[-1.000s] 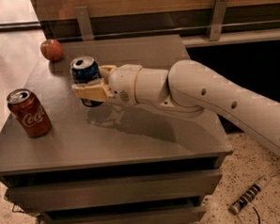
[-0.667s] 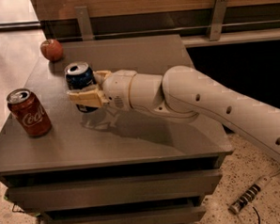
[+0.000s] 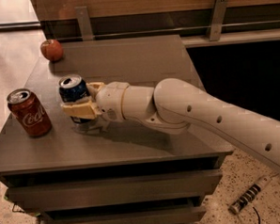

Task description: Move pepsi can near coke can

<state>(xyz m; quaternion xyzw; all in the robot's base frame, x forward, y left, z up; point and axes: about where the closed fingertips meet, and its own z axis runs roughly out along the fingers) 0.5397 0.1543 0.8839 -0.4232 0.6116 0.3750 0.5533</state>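
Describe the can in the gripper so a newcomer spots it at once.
On the grey table top, follow the white robot arm to its gripper, which is shut on a dark blue drink can with a silver top. The red can with white cursive lettering stands apart on its left in the view; the red apple is round.

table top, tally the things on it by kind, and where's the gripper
cans: 2, the coke can and the pepsi can, which the gripper holds over the table
apples: 1, the apple at a back corner
total: 3
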